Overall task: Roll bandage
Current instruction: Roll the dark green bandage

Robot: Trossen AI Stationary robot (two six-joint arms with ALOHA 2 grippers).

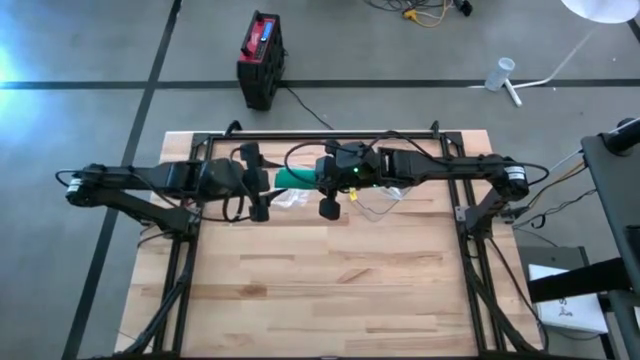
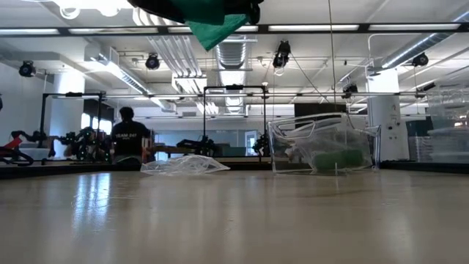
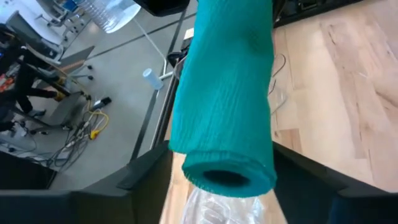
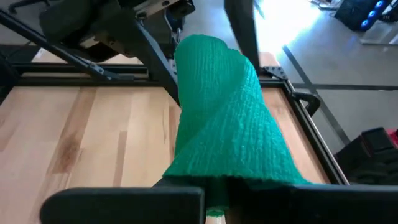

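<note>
- The green bandage [image 1: 296, 179] is up in the air above the back part of the wooden table [image 1: 330, 290], between the two grippers.
- The right gripper [image 4: 214, 186] is closed tight on one end of the bandage. The cloth is pinched flat there and spreads away from the fingers in a wide, ribbed strip.
- The left gripper [image 3: 224, 180] is at the other end, where the bandage [image 3: 227, 93] is rolled into a fat tube. A dark finger sits on each side of the tube. The fingers are close to the roll, but I cannot tell if they are squeezing it or just standing beside it.
- The open end of the tube points at the left wrist camera, and you can see the dark hole in the middle.
- In the low view the bandage [image 2: 212, 26] hangs high over the table.
- Under the grippers a crumpled clear plastic wrapper [image 2: 183, 166] lies on the table.
- Just beside it, below the right gripper, is a clear plastic box [image 2: 322, 145] with something green inside.
- Far behind the table a person in a dark shirt [image 2: 130, 139] stands in the room.
</note>
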